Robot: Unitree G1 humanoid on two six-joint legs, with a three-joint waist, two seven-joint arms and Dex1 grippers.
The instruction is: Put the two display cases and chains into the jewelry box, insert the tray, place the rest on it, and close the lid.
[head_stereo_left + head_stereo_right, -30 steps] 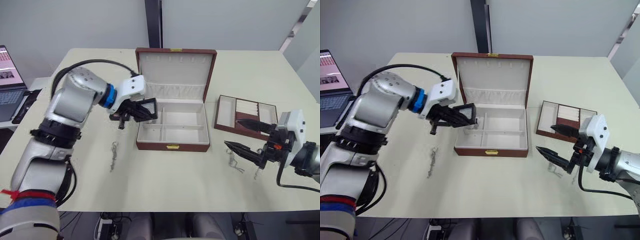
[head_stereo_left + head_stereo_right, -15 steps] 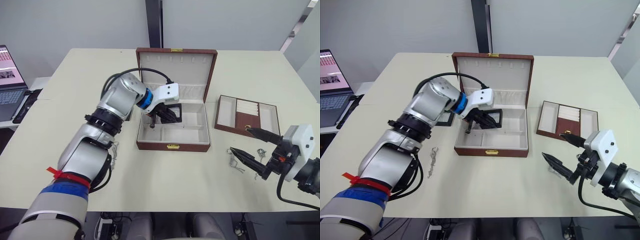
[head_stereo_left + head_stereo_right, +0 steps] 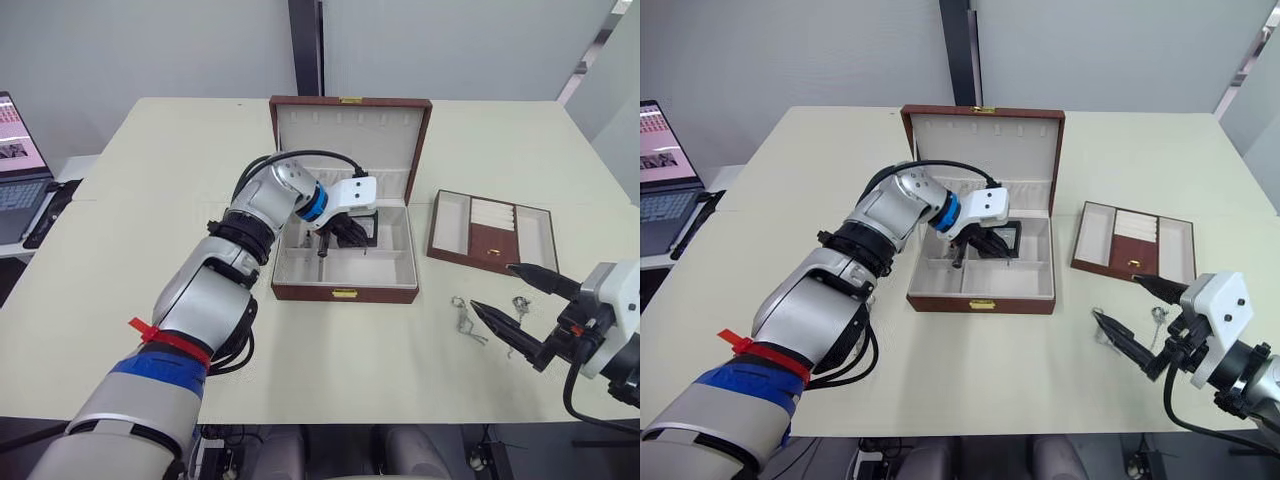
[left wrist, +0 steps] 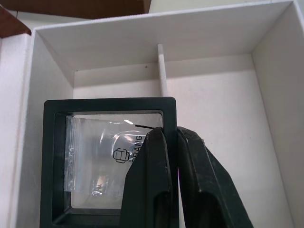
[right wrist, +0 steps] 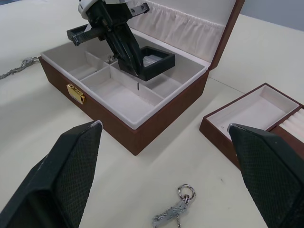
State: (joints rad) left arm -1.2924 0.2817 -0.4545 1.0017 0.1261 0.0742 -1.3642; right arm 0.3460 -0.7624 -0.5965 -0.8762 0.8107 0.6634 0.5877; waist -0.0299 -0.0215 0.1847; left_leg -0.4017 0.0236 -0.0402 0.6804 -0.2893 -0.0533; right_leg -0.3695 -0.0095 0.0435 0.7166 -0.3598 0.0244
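The jewelry box stands open mid-table with its lid upright behind it. My left gripper reaches into the box's back right compartment, shut on the rim of a black-framed display case held just above the cream lining. The display case also shows in the right wrist view. The tray lies to the right of the box. Two chains lie in front of the tray. My right gripper hovers beside them, open and holding nothing. Another chain lies left of the box.
A laptop sits off the table's left side. Bare tabletop stretches in front of the box.
My left gripper has carried the display case from the left of the box over its wall into the back right compartment. My right gripper has drawn back towards the near right.
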